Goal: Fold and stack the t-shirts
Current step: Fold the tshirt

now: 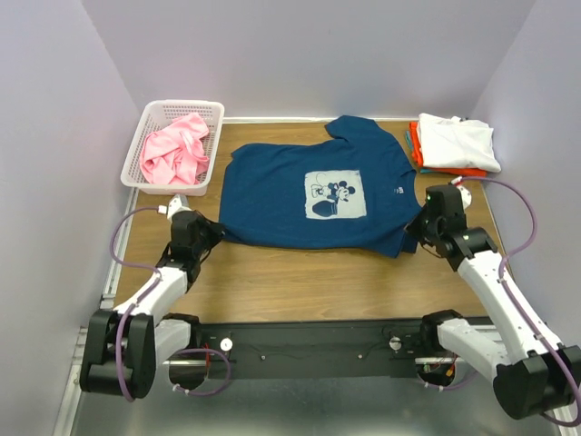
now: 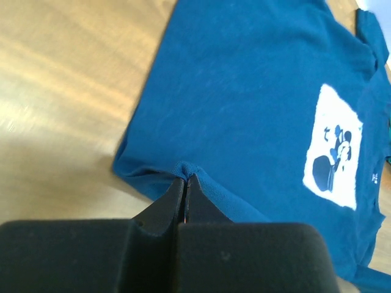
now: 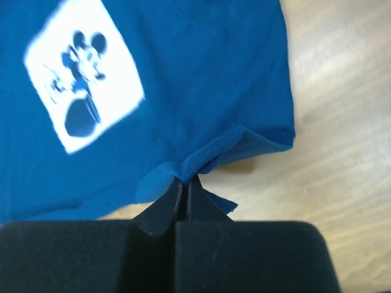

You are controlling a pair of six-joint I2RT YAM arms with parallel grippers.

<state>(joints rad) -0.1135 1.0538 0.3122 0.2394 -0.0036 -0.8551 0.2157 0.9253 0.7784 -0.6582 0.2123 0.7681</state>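
Item: navy t-shirt (image 1: 313,195), lying print-up on the table (image 1: 300,282); you are pinching its near hem corner and near shoulder, left gripper (image 1: 211,229) and right gripper (image 1: 416,227) both clamped on cloth, likely readying a fold.

Left arm (image 1: 154,295) stretches forward and low from its near-left base, wrist angled inward. The left gripper (image 1: 214,231) has its fingers (image 2: 164,209) pressed together, pinching the near-left hem corner of the navy t-shirt (image 1: 281,195). Right arm (image 1: 497,277) mirrors it from the near-right base, wrist turned inward, and the right gripper (image 1: 416,227) has its fingers (image 3: 160,210) clamped on the near shoulder with cloth bunched at the tips; the left gripper sits fairly low, the right one higher, and well apart.
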